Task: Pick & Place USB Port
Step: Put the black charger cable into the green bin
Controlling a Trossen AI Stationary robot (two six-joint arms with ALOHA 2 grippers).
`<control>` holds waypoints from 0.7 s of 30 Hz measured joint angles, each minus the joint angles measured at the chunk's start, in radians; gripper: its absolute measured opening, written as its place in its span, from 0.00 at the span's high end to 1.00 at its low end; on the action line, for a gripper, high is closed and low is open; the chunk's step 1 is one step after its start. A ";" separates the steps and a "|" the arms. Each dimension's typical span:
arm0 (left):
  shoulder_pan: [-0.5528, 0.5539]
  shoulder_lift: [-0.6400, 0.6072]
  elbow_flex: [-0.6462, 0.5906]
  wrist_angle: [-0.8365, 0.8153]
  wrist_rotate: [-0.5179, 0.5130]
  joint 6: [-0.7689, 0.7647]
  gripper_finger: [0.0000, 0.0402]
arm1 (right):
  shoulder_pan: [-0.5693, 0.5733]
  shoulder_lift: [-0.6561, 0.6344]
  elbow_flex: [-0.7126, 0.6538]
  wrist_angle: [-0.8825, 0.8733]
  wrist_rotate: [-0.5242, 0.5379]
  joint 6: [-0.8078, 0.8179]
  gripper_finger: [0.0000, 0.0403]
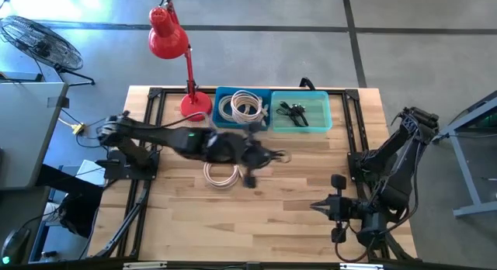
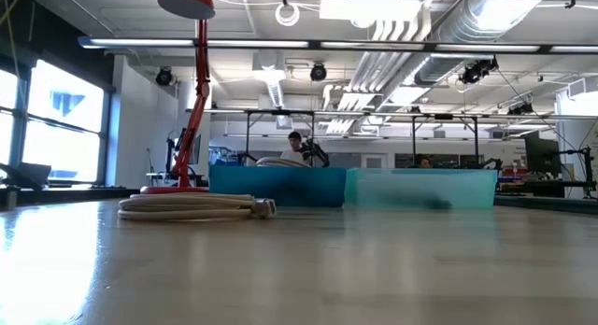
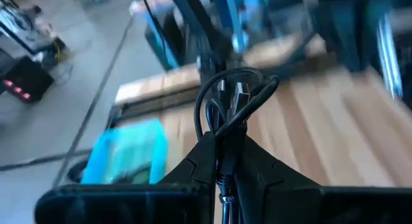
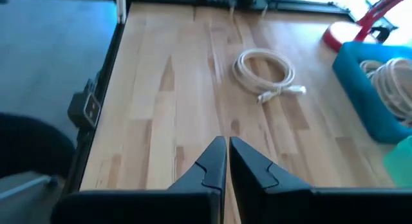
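Black USB cable (image 3: 235, 102) clamped in the left gripper (image 3: 222, 153), lifted off the table.
High view: we see the left gripper just below the blue bin (image 1: 242, 109), beside a white coiled cable (image 1: 220, 175). Right wrist view: right gripper (image 4: 226, 153) fingers together over bare wood.

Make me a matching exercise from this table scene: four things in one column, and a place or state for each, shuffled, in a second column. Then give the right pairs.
Things:
1. black cable
2. white cable coil
3. red lamp
4. right gripper

Places or states:
A. lying loose on the bare wood
B. shut and empty, waiting at the table's right side
C. clamped in the left gripper
D. standing beside the blue bin

Pairs: 1-C, 2-A, 3-D, 4-B
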 joint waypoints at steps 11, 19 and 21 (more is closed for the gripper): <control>-0.110 -0.097 0.001 -0.057 -0.101 0.068 0.93 | -0.032 0.000 -0.006 0.196 0.177 -0.143 0.97; -0.110 -0.103 0.001 -0.069 -0.063 0.089 0.93 | -0.095 -0.001 -0.006 0.531 0.082 -0.491 0.94; -0.110 -0.103 0.001 -0.071 -0.061 0.090 0.93 | -0.103 -0.001 -0.006 0.629 0.051 -0.588 0.91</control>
